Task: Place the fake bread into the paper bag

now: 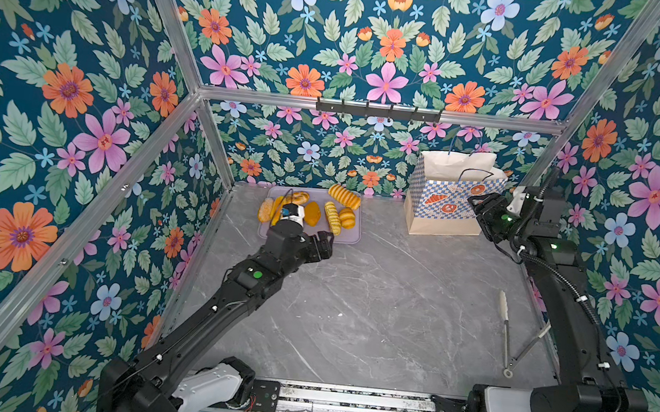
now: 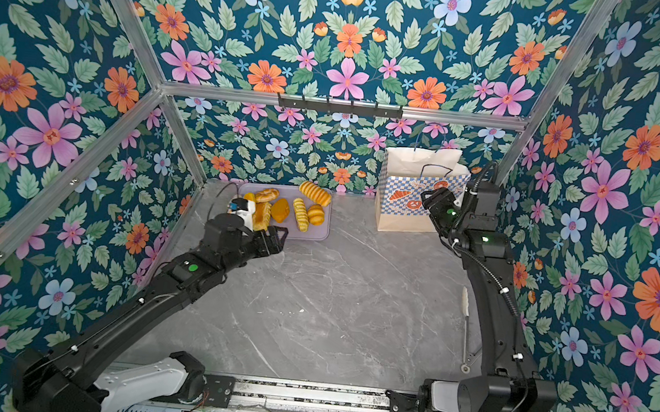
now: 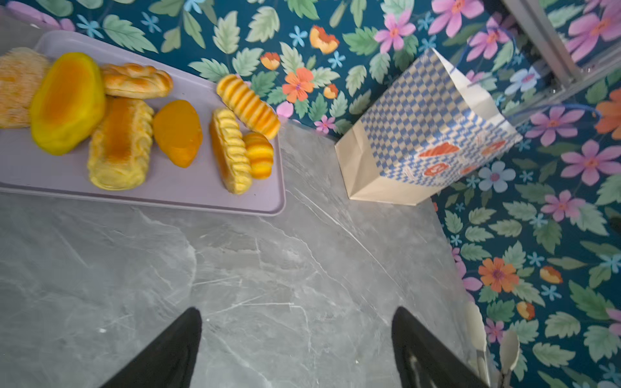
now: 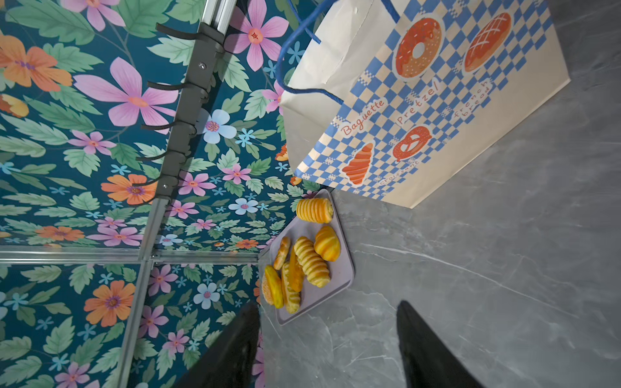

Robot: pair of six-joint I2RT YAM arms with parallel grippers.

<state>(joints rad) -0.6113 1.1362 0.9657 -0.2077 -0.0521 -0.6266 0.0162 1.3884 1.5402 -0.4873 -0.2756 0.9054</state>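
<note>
**Spotter:** What does your feed show for surfaces?

**Operator:** I'm over a grey marble-look table (image 3: 235, 285), flat and smooth with pale veins, boxed in by floral wallpaper on aluminium rails. The tray (image 3: 188, 198) is a flat lilac rectangle with rounded corners and a low rim, set against the back wall.

**Spotter:** And the fake bread?

**Operator:** All the fake bread (image 3: 119, 144) I can see lies on the tray. The pieces are glossy, golden-yellow to orange, and overlap at the end away from the bag. A ridged loaf (image 3: 248, 107) lies across the tray's back corner on the bag side, its end past the rim. A smooth orange oval (image 3: 178, 132) sits mid-tray. The paper bag (image 3: 426, 124) stands upright to the right of the tray in both top views, apart from it. It is matte cream paper with a blue check, orange bread drawings and blue cord handles, and its top is open.

**Spotter:** Hands?

**Operator:** My left gripper (image 3: 296, 310) hovers just off the tray's near edge, fingers spread, nothing between them. My right gripper (image 4: 326, 304) is well apart from the tray, in front of the bag, also spread and empty.

**Spotter:** Room to move?

**Operator:** I have bare table between tray and bag, and a wide bare stretch on the tray's near side. Tongs (image 1: 506, 334) lie well apart from the tray, near the right wall.
</note>
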